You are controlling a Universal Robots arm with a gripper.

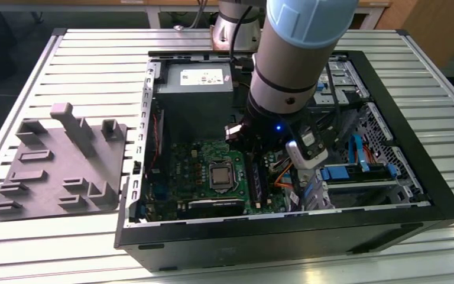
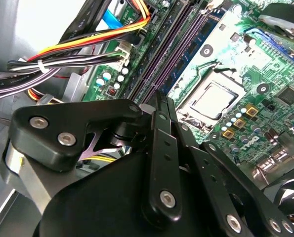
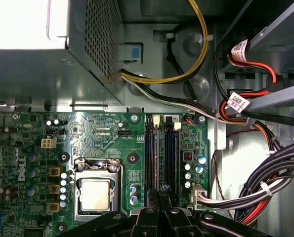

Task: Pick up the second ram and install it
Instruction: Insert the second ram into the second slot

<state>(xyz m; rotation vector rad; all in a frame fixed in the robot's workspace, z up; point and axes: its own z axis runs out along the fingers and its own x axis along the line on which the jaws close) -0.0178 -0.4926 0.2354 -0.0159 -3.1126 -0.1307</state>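
My gripper (image 3: 161, 191) is shut, its black fingers pressed together with nothing visible between them. Its tips hover right over the long black memory slots (image 3: 161, 148) on the green motherboard (image 3: 102, 143), beside the processor socket (image 3: 95, 192). A slim dark blue-green ram (image 3: 169, 153) stands in one of these slots. I cannot tell whether the fingertips (image 2: 159, 98) touch it. In the second wrist view the slots (image 2: 174, 47) run away from the tips. In the exterior view the arm (image 1: 290, 89) reaches down into the open computer case (image 1: 416, 195).
The grey power supply (image 1: 195, 89) fills the case's far corner. Bundled cables (image 3: 265, 182) and drive bays (image 1: 361, 171) crowd the side by the slots. A grey moulded tray (image 1: 61, 168) lies on the slatted table at the exterior view's left.
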